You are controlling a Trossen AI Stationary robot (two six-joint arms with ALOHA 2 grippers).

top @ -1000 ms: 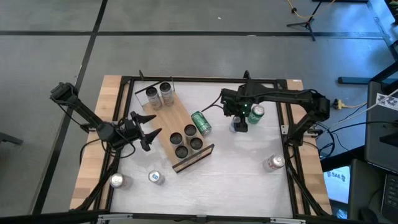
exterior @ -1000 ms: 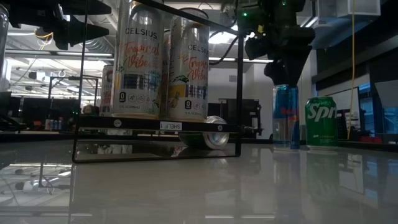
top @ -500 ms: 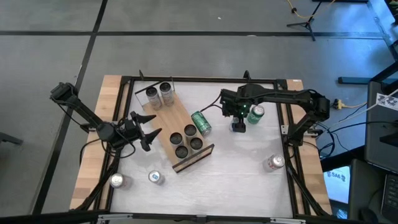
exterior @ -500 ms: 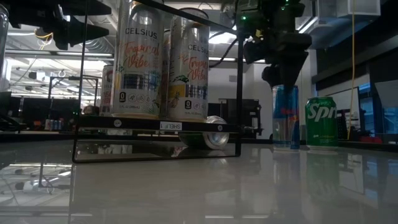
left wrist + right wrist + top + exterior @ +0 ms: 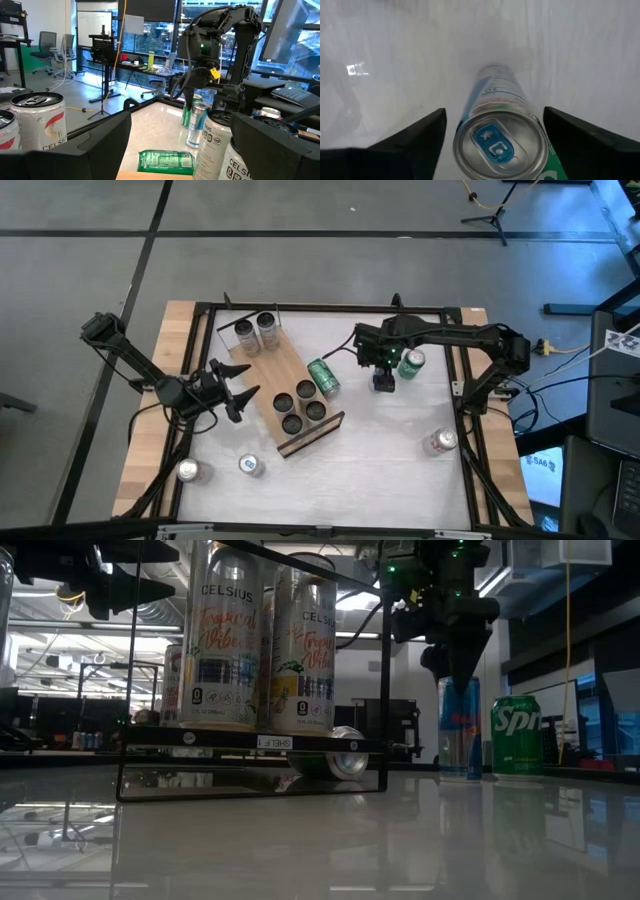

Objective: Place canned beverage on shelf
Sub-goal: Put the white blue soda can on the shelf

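right gripper: right gripper (image 5: 492,132) directly above tall slim blue-and-silver can (image 5: 495,125), fingers apart either side of its top, not touching it yet
left gripper: left gripper (image 5: 232,388) waits just beside the shelf's left side, fingers spread, holding nothing
target can: blue can (image 5: 459,728) upright on white table (image 5: 390,450), right of shelf, just beside upright green Sprite can (image 5: 517,735)
shelf: long light-wood board rack with dark edges (image 5: 290,385) lies diagonally mid-table; two tall Celsius cans (image 5: 256,332) at far end, four dark-topped cans (image 5: 300,405) near the front lip, bare wood between
stray can: green can on its side (image 5: 323,377), touching or just off shelf's right edge, cannot tell which
risk 1: fingers closing off-centre could tip the slim can; it is tall and narrow, likely easy to topple
risk 2: right-hand finger comes down very near the Sprite can; could nudge or knock it over
risk 3: carrying toward the shelf, can or arm could strike the lying green can and roll it
risk 4: placing in the bare middle, can could clip the neighbouring cans
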